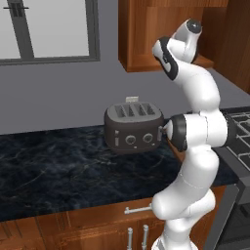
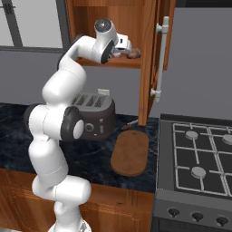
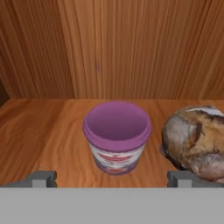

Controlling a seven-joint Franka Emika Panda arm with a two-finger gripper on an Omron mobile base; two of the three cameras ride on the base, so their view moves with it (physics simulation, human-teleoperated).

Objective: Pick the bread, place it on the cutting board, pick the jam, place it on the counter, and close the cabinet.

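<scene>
1. Light is even and diffuse in all three views; no lamp or single source can be made out.
2. The counter reads dark, with faint pale veining and no glare.
3. No clear shadow lies under the jam or beside the bread.
4. Edges look slightly soft and low in resolution; straight lines stay straight at the borders.

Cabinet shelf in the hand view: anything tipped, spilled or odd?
Nothing stands out. The jam stands upright on the cabinet shelf, with the bread beside it, apparently apart. The open claw faces the jam.
</scene>
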